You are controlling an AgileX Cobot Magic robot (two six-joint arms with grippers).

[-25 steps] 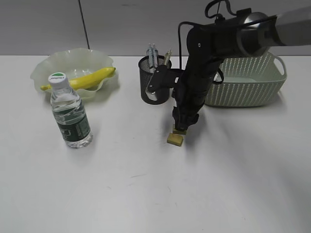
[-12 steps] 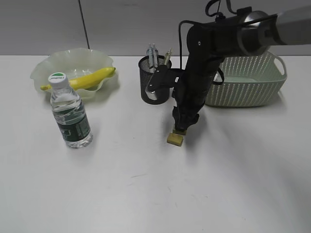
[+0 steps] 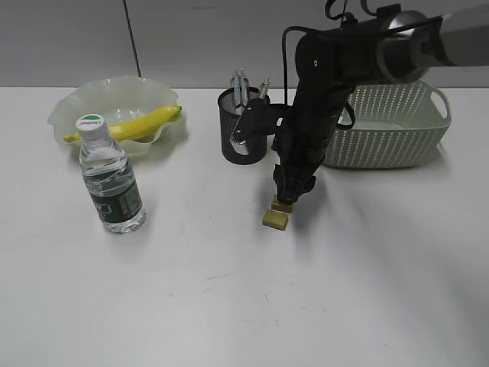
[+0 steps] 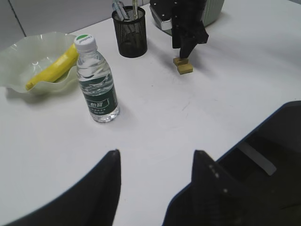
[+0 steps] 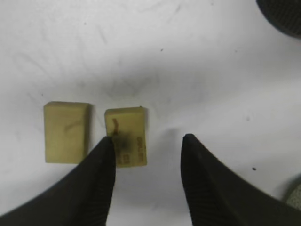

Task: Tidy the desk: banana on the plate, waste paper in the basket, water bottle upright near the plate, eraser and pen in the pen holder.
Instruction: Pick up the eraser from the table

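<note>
On the white desk (image 3: 229, 306) the far-right basket (image 3: 386, 130), the far-left plate (image 3: 114, 103) holding the banana (image 3: 126, 126), and the upright water bottle (image 3: 107, 180) near it look already tidied. The right gripper (image 5: 146, 155) points straight down just right of the pen holder (image 3: 238, 126), fingers spread over one of two eraser pieces (image 5: 127, 136), apparently lining up a pinch. The left gripper (image 4: 155, 162) hangs back, open and empty.

eraser (image 5: 126, 136) print smudged, bottle label (image 4: 100, 97) unreadable

Black jointed right arm (image 3: 317, 99), silver-grey forearm tube, black cable looped above, dark pointed fingers (image 5: 96, 183).
</note>
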